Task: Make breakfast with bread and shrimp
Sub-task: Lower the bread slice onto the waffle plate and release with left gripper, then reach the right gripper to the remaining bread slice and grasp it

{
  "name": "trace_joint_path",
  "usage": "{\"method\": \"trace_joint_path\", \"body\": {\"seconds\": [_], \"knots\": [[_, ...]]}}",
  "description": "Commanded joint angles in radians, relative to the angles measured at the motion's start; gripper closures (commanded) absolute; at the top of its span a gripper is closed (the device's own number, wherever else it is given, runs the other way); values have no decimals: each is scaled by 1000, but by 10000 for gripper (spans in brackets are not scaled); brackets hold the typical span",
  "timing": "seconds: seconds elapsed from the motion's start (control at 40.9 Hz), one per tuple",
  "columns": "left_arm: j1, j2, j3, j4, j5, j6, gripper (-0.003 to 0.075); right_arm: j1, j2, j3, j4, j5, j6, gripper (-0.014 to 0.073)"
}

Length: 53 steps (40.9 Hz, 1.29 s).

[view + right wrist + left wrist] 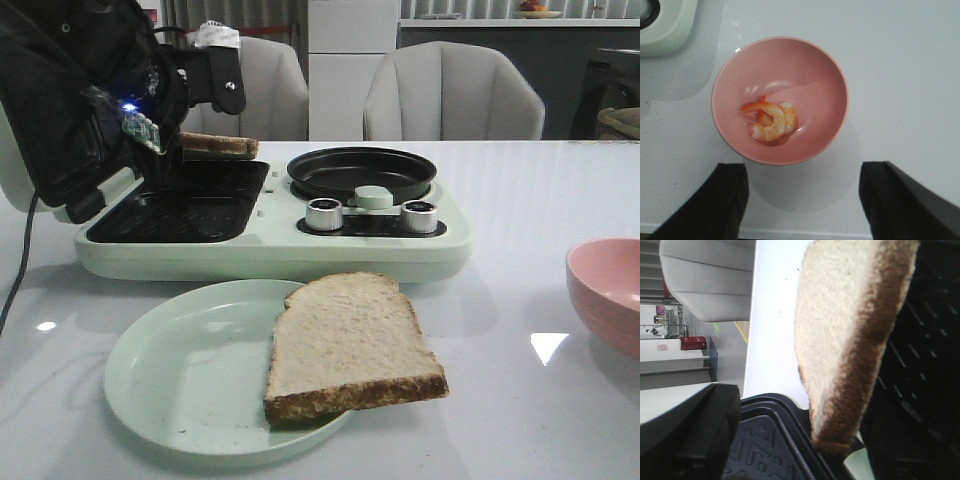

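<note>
My left gripper [183, 147] is shut on one end of a bread slice [220, 146] and holds it flat, just above the black griddle [180, 210] of the breakfast maker. The same slice fills the left wrist view [850, 335], brown crust towards the griddle. The second bread slice [350, 345] lies on the right side of a pale green plate [180, 370], overhanging its rim. The orange-red shrimp [771, 120] lies in a pink bowl [805, 65], which shows at the right edge of the front view [610, 290]. My right gripper [802, 172] is open and empty above the table, beside the bowl.
The pale green breakfast maker [270, 255] stands behind the plate, its black lid [60, 120] raised at the left. It has a round black pan [362, 172], two silver knobs and a pale green knob [373, 197]. Two chairs stand behind the table. A cable [20, 270] runs down the left.
</note>
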Motion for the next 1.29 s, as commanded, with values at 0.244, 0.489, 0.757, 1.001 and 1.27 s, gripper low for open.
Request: {"method": "trace_joint_path", "body": {"seconds": [0.244,0.489,0.757,1.001,1.27], "knots": [[-26,-172,19,-118,69,5,431,-3,-2,-30,-2,-56,-3,24],[-63,-243,57,-505,174,192,524,-3,-2,-30,-2,-56,-3,24],[-98,-411,57,-1266,290,474,526,-3,-2,-30,-2,-54,-3,24],[-180,-593,104,-1523,386,474,526,-3,-2,-30,-2,-54,-3,24],[-295,-820,298,-1649,342,472,526,-3,-2,-30,-2,-54,-3,24]]}}
